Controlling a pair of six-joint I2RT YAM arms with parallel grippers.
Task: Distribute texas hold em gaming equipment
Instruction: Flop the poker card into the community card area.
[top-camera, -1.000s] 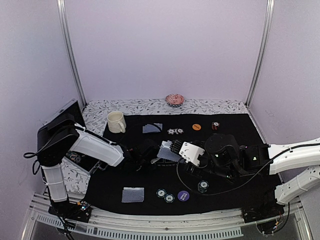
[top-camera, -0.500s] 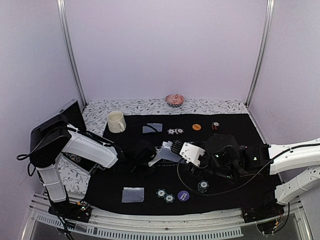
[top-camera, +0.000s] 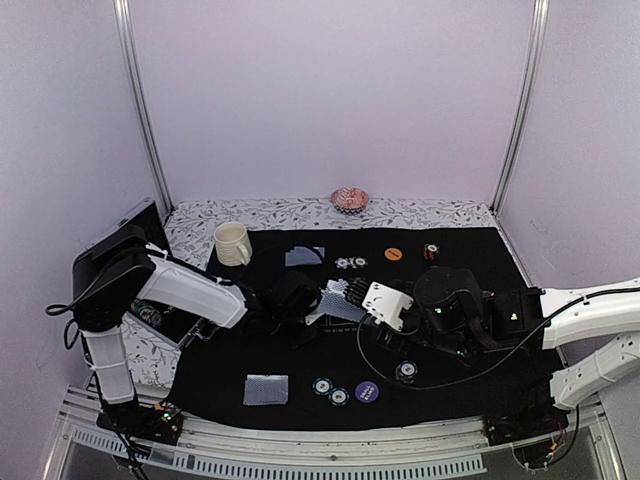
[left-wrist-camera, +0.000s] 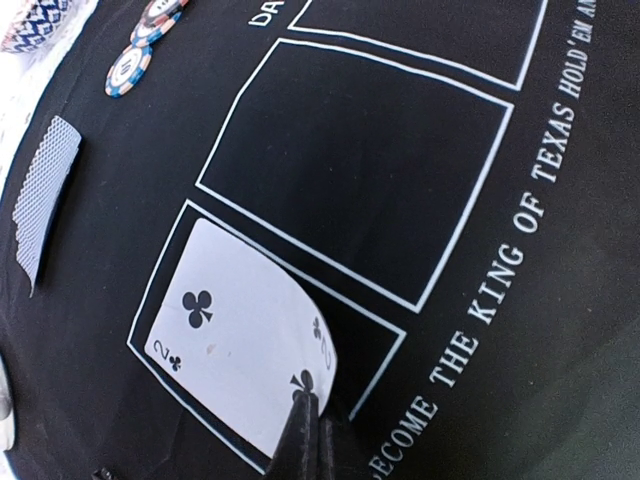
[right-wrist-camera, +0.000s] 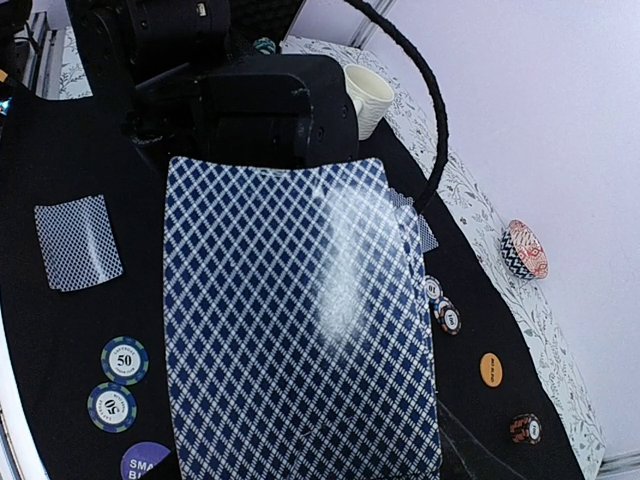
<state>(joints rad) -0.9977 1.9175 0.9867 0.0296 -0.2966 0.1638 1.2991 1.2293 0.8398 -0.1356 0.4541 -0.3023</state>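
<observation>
Left arm's shoulder end has swung back right since half a second ago, wrist barely budged. Left gripper (left-wrist-camera: 312, 425) is pinched tight on the near corner of a face-up two of clubs (left-wrist-camera: 230, 320). That card sits diagonally in a white outlined box (left-wrist-camera: 160, 270) on the black mat (left-wrist-camera: 420, 150), with the pinched corner curled up. Right gripper (top-camera: 350, 295) clamps the blue diamond-backed deck (right-wrist-camera: 300, 320), backs to its wrist camera.

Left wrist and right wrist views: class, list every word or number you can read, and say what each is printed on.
"ECOME THE KING OF TEXAS HOLD 'EM": black mat, start cut off.
"DA": same mat, cut off.
"2", with club signs: face-up card.
"50": poker chip.
"SMA", cut off: purple button.
Orange button: lettering too small to read.
Blue-backed deck: pattern only.
</observation>
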